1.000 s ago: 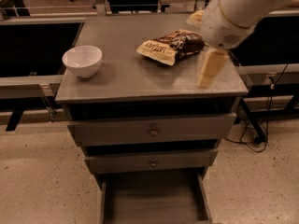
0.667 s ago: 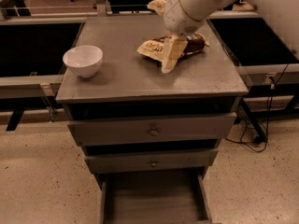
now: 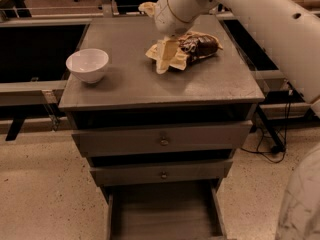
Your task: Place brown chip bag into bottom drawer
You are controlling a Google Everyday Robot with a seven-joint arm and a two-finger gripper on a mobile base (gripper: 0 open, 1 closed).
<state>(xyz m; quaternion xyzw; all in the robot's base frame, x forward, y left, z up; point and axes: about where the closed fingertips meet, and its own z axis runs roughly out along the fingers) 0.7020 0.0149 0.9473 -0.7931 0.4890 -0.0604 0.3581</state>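
Gripper (image 3: 164, 63) above bag (image 3: 200, 45), cream end leftward

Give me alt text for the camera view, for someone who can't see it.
A robot arm's gripper hovers above the cream end of the brown chip bag, which lies on a grey cabinet top, with a white bowl farther left. Below two upper drawers, the bottom drawer stands pulled open.

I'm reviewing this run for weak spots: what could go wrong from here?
The gripper hovers above the cream end of the bag. Gripped that far off-centre, the glossy bag may slip or dangle.

The bottom drawer lies low under the upper drawers. On the way down, the arm or a hanging bag might catch their fronts, and the bag could drop outside.
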